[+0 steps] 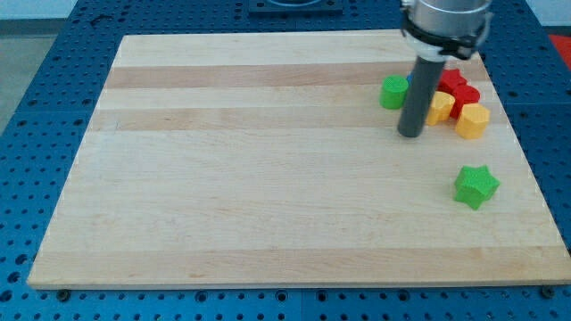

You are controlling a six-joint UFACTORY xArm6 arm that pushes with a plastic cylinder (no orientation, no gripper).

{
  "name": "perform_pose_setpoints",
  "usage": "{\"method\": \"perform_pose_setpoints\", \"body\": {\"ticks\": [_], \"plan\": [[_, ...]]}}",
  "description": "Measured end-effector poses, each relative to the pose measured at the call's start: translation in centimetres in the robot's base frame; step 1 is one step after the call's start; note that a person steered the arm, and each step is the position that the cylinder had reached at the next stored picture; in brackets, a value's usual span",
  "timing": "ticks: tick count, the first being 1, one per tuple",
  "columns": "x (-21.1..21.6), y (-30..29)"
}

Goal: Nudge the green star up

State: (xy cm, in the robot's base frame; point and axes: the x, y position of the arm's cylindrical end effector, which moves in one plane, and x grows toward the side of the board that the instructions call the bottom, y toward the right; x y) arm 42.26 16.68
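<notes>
The green star (pixel 475 185) lies on the wooden board (pixel 268 169) at the view's lower right, apart from the other blocks. My tip (pixel 410 134) rests on the board up and to the left of the star, with a clear gap between them. The dark rod rises from the tip toward the view's top edge.
A cluster of blocks sits at the view's upper right, just right of the rod: a green block (pixel 393 92), two red blocks (pixel 458 89), a yellow block (pixel 439 108) and another yellow block (pixel 473 120). A blue block is mostly hidden behind the rod. The board's right edge is near the star.
</notes>
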Motion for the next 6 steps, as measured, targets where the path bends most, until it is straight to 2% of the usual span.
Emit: {"method": "perform_pose_setpoints", "body": {"ticks": [3,4,5,6], "plan": [[5.5,11.2],[9.1,11.5],[11.4,8.7],[11.3,4.3]]}}
